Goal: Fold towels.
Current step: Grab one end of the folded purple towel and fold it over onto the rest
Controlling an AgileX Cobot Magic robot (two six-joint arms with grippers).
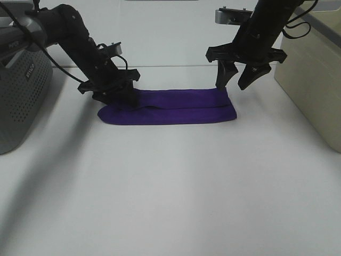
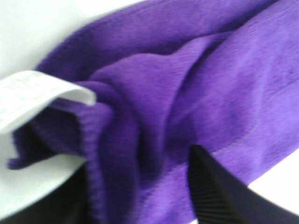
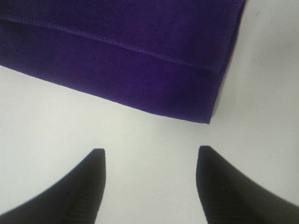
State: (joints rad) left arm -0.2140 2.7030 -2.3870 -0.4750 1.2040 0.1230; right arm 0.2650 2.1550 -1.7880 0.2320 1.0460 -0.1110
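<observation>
Looking soft, light and limp, the towel point(image 1: 176, 110) wants corner grips; right claw point(image 1: 230, 85) hangs spread, left claw point(image 1: 117, 97) unreadable amid cloth.

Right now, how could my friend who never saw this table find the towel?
Look at the white table, between the grey box with holes and the beige box. The towel lies flat there, folded into a long strip. It is the only purple thing.
</observation>
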